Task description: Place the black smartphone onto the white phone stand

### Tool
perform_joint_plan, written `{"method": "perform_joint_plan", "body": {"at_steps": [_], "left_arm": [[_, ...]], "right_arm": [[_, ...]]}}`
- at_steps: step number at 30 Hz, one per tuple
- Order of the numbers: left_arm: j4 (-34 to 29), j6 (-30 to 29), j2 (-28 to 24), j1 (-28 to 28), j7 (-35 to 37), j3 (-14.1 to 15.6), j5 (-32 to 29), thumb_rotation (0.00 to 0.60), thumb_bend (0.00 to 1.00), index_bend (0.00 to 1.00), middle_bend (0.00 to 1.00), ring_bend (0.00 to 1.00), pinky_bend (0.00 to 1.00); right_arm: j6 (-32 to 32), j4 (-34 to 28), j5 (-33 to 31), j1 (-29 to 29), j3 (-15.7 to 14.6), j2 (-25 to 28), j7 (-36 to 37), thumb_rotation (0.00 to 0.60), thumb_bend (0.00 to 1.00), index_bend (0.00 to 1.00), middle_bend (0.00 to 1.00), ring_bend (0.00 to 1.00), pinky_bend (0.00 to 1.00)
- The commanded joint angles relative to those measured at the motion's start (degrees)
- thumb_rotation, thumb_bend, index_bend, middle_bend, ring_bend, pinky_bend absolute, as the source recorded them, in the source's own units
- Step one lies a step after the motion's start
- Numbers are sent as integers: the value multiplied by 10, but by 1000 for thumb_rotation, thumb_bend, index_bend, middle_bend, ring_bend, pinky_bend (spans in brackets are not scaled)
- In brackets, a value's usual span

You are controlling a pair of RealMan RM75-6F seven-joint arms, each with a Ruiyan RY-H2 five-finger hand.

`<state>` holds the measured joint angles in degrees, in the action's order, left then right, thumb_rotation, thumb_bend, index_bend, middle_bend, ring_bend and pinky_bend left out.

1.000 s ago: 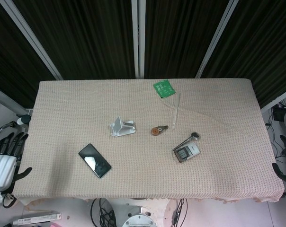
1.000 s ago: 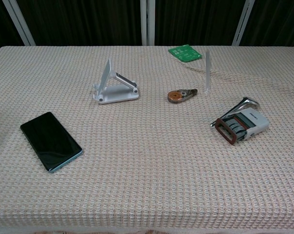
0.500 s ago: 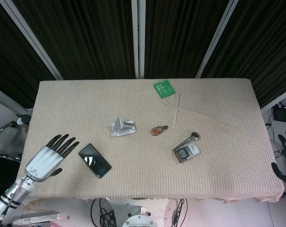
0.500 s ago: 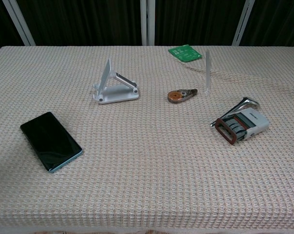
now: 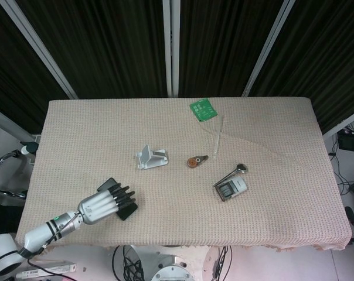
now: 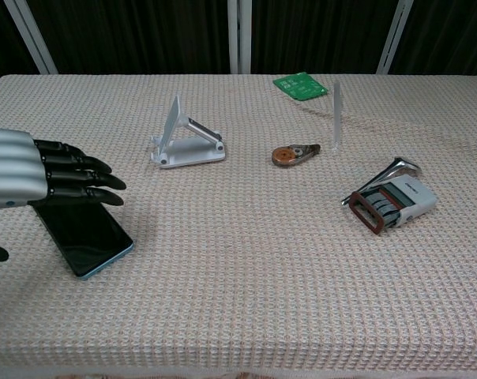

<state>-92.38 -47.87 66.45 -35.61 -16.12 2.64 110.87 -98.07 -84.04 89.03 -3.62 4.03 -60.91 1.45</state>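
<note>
1. Now the left hand has swung in from off the table's left edge and hovers over the black smartphone, fingers straight and a bit apart, holding nothing. Phone hasn't shifted; it lies flat near the front-left of the table, partly hidden under the hand in head view.
2. Meaning for task: reach phase, no grasp yet. Judging from chest view, the fingers sit above the phone's far end, w/ no contact I can confirm. Phone is flat on cloth, so getting fingers under an edge looks like the hard bit.
3. White phone stand is at approx 1 o'clock from the phone, well apart, upright, back plate tilted. Path btw them looks free.
4. Further right: small round tape dispenser, then a clear flat-lying tube w/ a green card at its 11 o'clock, then a stamp-like gadget w/ metal lever. All lie beyond the stand, not in the way.
5. Right hand: fingers just visible at the right edge of head view.
</note>
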Motion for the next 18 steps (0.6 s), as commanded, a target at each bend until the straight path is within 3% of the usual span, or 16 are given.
{"method": "perform_joint_plan", "body": {"at_steps": [1,9,18], "left_arm": [[-3,22,24,-9,7,-5,-49,600,94,36,0,42,154],[-50,100,42,-29,10,-30,-186,600,86,41,0,41,154],[-49,107,67,-46,-50,-35,-242,600,150,55,0,41,155]], "right_arm": [[-3,3,0,-3,1,0,3,600,196,0,0,0,0],[-4,10,3,-6,-1,-5,7,600,196,0,0,0,0],[-6,28,-2,-11,1,-8,25,600,196,0,0,0,0]]}}
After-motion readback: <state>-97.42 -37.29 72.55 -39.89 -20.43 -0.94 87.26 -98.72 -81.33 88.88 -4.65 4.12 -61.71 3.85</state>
